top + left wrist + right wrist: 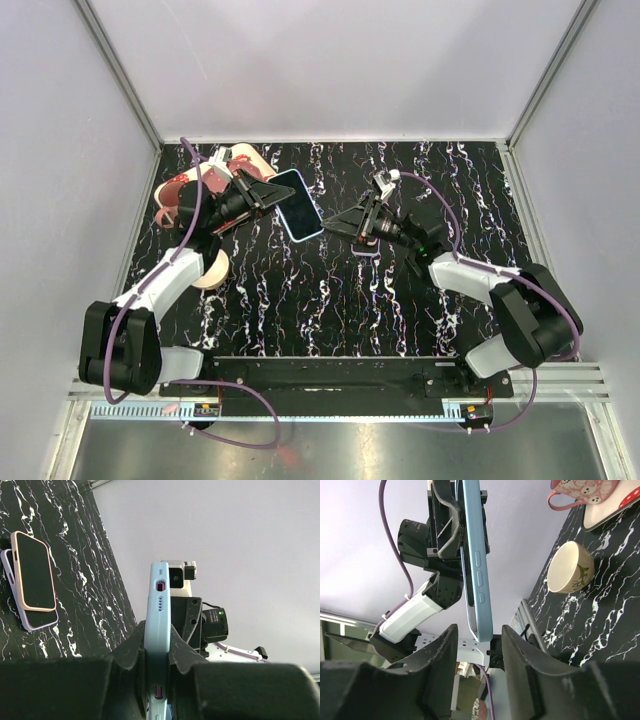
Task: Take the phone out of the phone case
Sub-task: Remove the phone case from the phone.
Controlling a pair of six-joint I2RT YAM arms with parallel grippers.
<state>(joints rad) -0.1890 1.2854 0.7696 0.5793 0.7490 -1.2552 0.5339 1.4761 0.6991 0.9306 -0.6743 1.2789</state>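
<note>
Left claw [268, 193]: clenched on the phone [300, 205], which sits in its blue case [159, 610], raised over the table [300, 300].
Right claw [479, 640]: released, my fingers [437, 655] spread either side of the phone's free end.
Stacked phones [32, 580]: flat on the table.

Bright, even diffuse light, soft weak shadows, sharp top view, left pincer [159, 652] dark and blurred near lens
</note>
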